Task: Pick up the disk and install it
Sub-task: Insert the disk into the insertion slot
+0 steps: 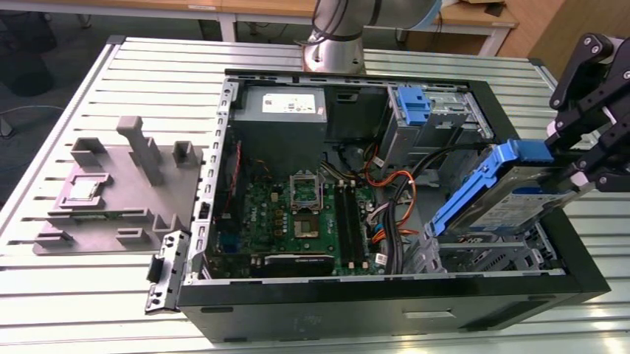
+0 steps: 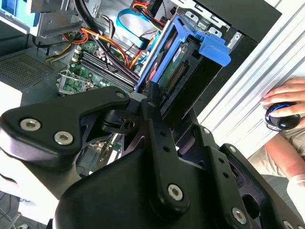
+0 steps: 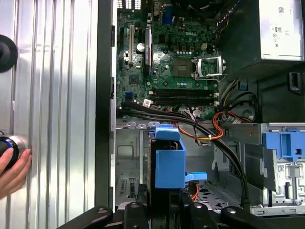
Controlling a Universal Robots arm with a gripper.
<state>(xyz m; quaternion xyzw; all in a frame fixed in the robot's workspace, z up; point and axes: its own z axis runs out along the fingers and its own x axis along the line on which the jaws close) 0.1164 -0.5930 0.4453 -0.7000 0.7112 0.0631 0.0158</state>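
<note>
Gripper [image 1: 576,171]: fingers clamped on the raised end of the disk.
Disk [image 1: 497,190]: held in the grip and tilted, its blue-railed free end slanting down and away from the gripper.
Drive bay [image 1: 473,254]: grey cage below the gripper, just beneath the disk's low end; contact cannot be told.
Cables [image 1: 402,193]: orange and black, beyond the disk's far end, near the bay.
Step in hand (judged): seating the disk. The rails should sit square to the bay walls, with the cables outside.

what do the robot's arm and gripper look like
The arm is a smooth silver-grey tube with a pale blue cap at a joint. The gripper is matte black, built from flat linkage bars with rounded ends, joined by silver screws.
</note>
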